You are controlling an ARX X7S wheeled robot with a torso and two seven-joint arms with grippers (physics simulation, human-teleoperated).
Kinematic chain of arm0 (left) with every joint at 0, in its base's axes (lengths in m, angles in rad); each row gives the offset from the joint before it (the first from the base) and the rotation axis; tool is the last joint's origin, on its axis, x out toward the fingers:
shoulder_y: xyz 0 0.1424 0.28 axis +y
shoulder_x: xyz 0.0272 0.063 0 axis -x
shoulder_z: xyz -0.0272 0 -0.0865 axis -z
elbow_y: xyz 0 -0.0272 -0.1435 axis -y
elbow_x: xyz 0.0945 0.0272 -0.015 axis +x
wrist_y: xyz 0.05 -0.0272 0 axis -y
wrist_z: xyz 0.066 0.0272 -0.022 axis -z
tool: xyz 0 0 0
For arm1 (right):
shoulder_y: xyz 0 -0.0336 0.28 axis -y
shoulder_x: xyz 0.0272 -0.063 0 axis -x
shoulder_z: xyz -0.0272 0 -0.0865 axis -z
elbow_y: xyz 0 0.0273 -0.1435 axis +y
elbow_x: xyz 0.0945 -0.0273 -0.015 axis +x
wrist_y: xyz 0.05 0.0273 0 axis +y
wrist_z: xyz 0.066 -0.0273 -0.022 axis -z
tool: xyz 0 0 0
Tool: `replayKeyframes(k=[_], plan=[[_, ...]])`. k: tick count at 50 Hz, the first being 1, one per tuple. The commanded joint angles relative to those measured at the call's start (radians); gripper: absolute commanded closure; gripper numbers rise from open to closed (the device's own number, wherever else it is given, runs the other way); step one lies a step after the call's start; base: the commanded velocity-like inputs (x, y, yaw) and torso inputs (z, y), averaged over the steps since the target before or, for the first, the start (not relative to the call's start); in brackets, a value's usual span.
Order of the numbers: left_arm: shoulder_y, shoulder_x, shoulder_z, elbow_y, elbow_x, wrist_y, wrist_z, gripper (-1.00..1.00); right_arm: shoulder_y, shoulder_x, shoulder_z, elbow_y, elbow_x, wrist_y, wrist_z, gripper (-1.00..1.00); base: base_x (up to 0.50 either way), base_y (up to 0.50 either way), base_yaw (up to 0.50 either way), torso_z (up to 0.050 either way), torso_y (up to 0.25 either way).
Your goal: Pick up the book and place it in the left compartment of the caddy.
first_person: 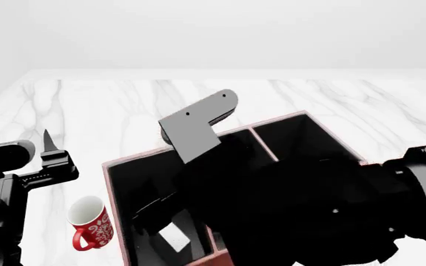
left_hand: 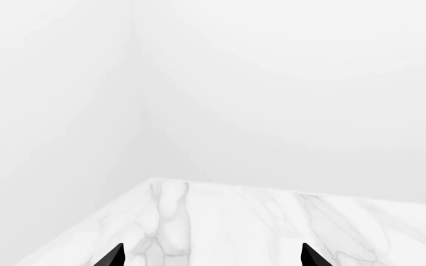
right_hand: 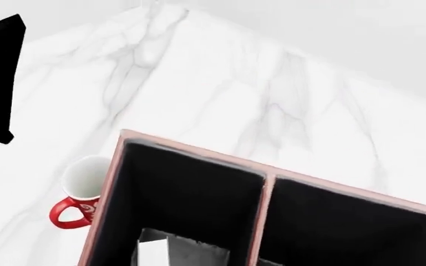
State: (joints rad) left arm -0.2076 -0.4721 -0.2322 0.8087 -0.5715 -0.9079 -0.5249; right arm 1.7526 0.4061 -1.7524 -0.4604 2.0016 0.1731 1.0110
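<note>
The reddish-brown caddy [first_person: 108,166] stands on the marble table, and its rim also shows in the right wrist view [right_hand: 191,151]. The book [right_hand: 194,256] stands inside the left compartment [right_hand: 176,194], white page edges beside its dark cover. In the head view the book [first_person: 172,237] shows as a pale patch low in that bay [first_person: 135,188]. My right arm [first_person: 331,194] reaches over the caddy. Its fingers are lost against the black lining, so I cannot tell its grip. My left gripper [left_hand: 213,257] is open and empty, raised left of the caddy [first_person: 49,145].
A red patterned mug [first_person: 91,224] stands just left of the caddy's front corner and shows in the right wrist view [right_hand: 84,188]. The marble table [first_person: 309,94] ends at a white wall behind. My left arm [first_person: 6,183] is near the mug.
</note>
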Motion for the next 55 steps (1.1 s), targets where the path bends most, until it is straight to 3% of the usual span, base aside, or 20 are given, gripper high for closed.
replayKeyframes(k=[1, 11, 18, 25, 36, 55], plan=[[-0.001, -0.003, 0.000, 0.012, -0.009, -0.009, -0.008, -1.00, 0.079, 0.199, 0.090, -0.147, 0.005, -0.021, -0.023, -1.00, 0.00, 0.00, 0.00, 0.000, 0.000], [-0.024, -0.007, 0.027, 0.031, -0.020, -0.030, -0.016, -1.00, -0.167, 0.285, 0.028, -0.021, -0.483, -0.184, -0.053, -1.00, 0.00, 0.00, 0.00, 0.000, 0.000], [-0.031, -0.010, 0.048, 0.029, -0.017, -0.027, -0.014, -1.00, -0.315, 0.299, 0.026, 0.075, -0.808, -0.352, 0.021, -1.00, 0.00, 0.00, 0.00, 0.000, 0.000], [-0.036, -0.007, 0.075, 0.022, -0.008, -0.014, -0.011, -1.00, -0.408, 0.292, 0.029, 0.134, -1.001, -0.438, 0.120, -1.00, 0.00, 0.00, 0.00, 0.000, 0.000], [-0.056, -0.005, 0.131, 0.018, 0.011, 0.008, -0.004, -1.00, -0.467, 0.308, 0.042, 0.147, -1.156, -0.502, 0.192, -1.00, 0.00, 0.00, 0.00, 0.000, 0.000], [-0.103, -0.022, 0.170, 0.042, 0.013, -0.007, -0.012, -1.00, -0.463, 0.354, 0.068, 0.089, -1.204, -0.514, 0.231, -1.00, 0.00, 0.00, 0.00, 0.000, 0.000]])
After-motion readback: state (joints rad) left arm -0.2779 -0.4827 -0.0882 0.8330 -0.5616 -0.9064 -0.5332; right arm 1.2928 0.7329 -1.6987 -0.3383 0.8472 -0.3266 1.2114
